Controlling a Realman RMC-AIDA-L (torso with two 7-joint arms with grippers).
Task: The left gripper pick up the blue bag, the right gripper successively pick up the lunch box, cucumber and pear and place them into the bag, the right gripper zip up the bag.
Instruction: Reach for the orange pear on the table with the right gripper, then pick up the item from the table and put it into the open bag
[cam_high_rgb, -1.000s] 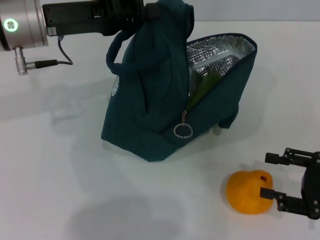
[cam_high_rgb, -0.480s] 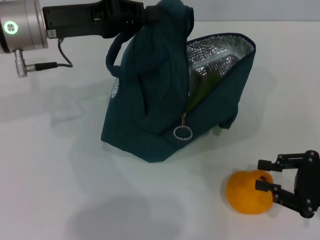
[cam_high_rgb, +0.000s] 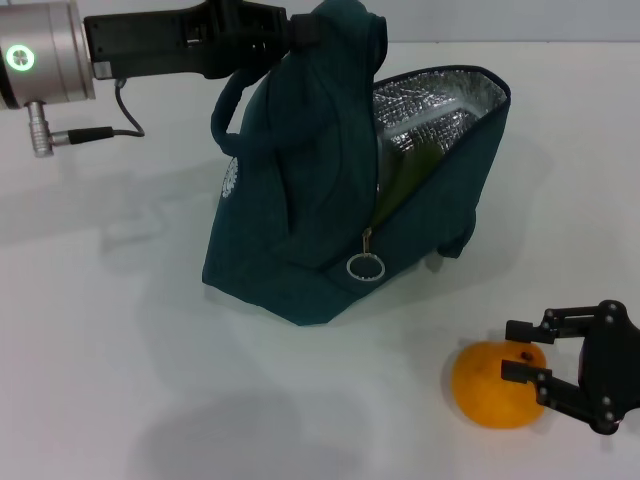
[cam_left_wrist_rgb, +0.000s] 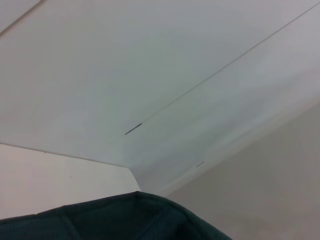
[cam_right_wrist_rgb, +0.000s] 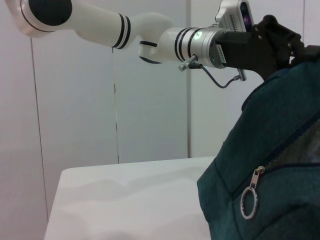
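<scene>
Resting on the white surface (cam_high_rgb: 120, 350) at the near right, the pear (cam_high_rgb: 490, 383) lies well apart from the blue bag (cam_high_rgb: 300, 220) and directly beside the right gripper (cam_high_rgb: 520, 352), on the side of that gripper facing the bag. The right gripper is spread, with one finger at the pear's top by the dark stem dimple and the other also at its top, across the stem; the fruit sits partly between them but is not yet clamped. The pear is rounded, so no long axis governs the grasp. The right arm is much the nearer; the left gripper (cam_high_rgb: 285, 28) is at the far left, at the bag's top by the handles, and it is clamped there. The bag's mouth faces right, exposing silver foil lining. Inside, the cucumber (cam_high_rgb: 412, 168) leans against the near wall, and a pale edge behind it appears to be the lunch box (cam_high_rgb: 432, 118). The zipper pull ring (cam_high_rgb: 366, 265) hangs at the front seam, zipper undone.
</scene>
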